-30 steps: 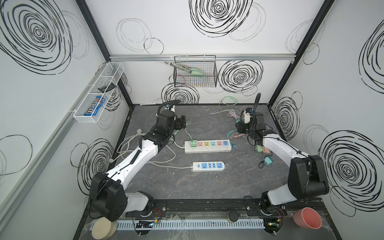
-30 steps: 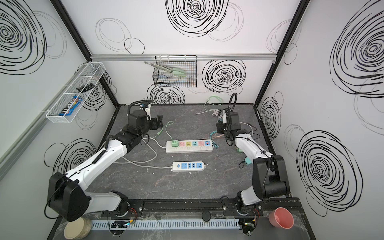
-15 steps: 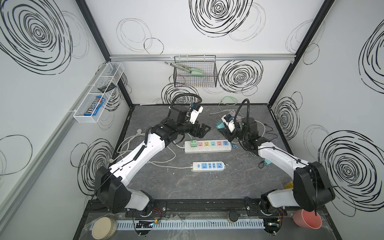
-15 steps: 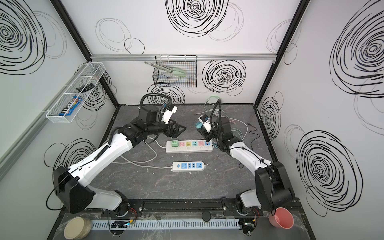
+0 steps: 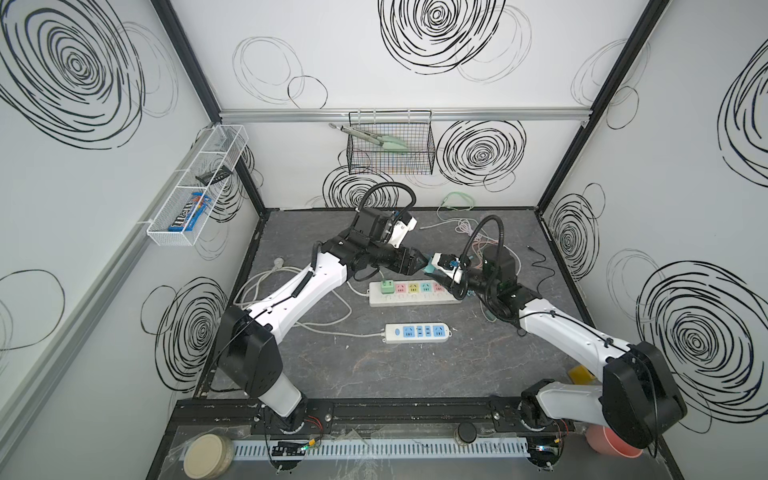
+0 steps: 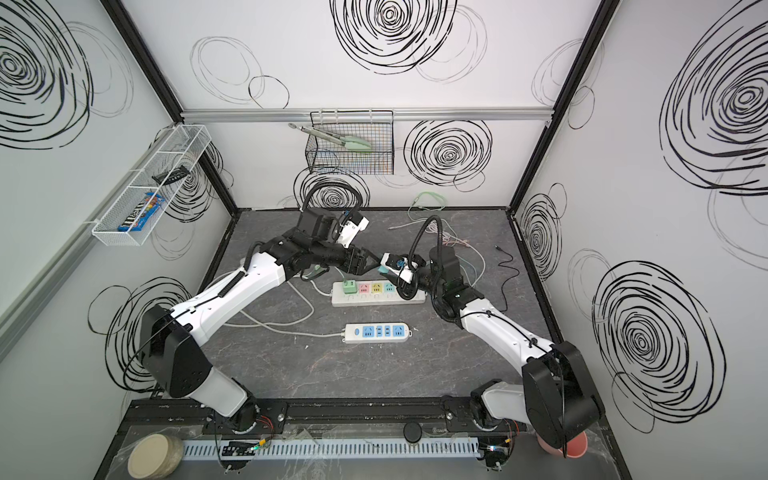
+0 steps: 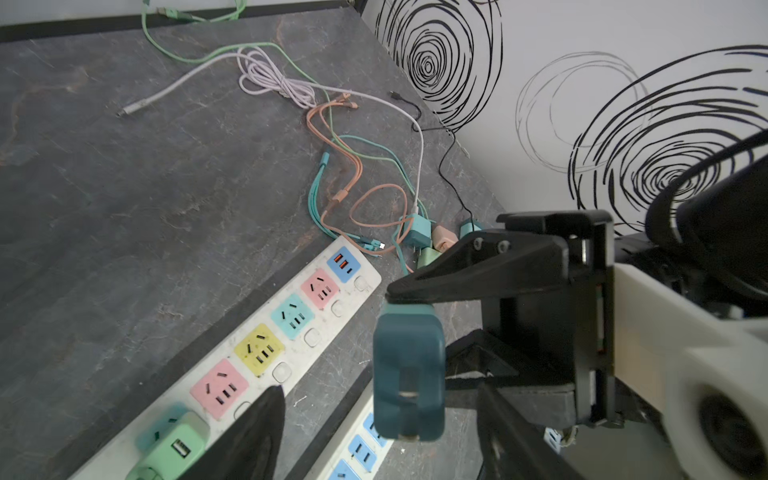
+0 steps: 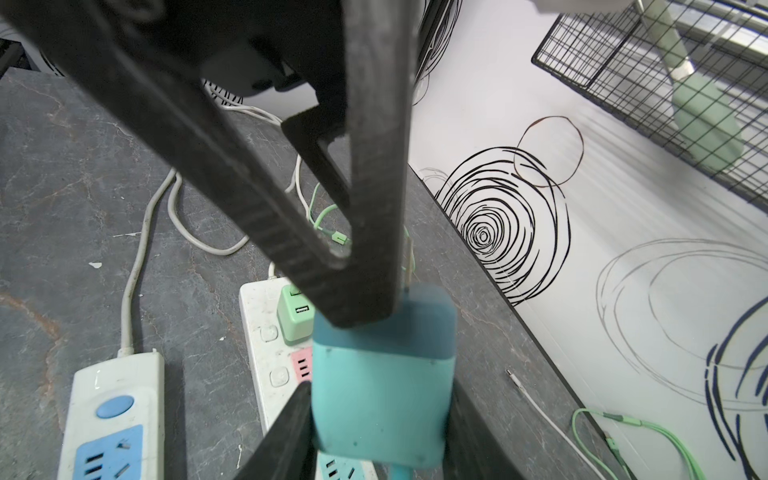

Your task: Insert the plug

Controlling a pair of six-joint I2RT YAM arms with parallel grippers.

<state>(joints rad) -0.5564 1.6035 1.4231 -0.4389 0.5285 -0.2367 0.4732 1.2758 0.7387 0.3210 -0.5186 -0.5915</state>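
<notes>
Above the white power strip with coloured sockets (image 5: 415, 298), both arms meet in mid-air.

- Right gripper (image 8: 380, 384): clamped on the teal rounded-block plug (image 7: 409, 365), one finger on each flat side. Firm hold, seen clearly in the right wrist view.
- Left gripper (image 5: 424, 266): jaws apart, straddling the same plug from the opposite side. Left wrist view shows a clear gap between one finger (image 7: 266, 432) and the plug body. Right wrist view shows a left finger (image 8: 365, 249) meeting the plug's far end; touching or just overlapping it, can't tell.
- Plug is off the table, hanging over the strip, about level with the teal socket in both top views. Not seated in any socket.
- Plug face with the recess points at the left wrist camera. Prong detail too blurred to call.
- Light green cube adapter (image 5: 387, 286) sits in the strip's first socket, left end.
- Second white strip with blue sockets (image 5: 417, 332) lies parallel, nearer the arm bases, on the dark grey stone-look table (image 5: 374, 374).
- Tangle of orange, teal, pink and black cables (image 7: 353, 187) lies beyond the coloured strip's right end, with a few small adapters beside it.
</notes>
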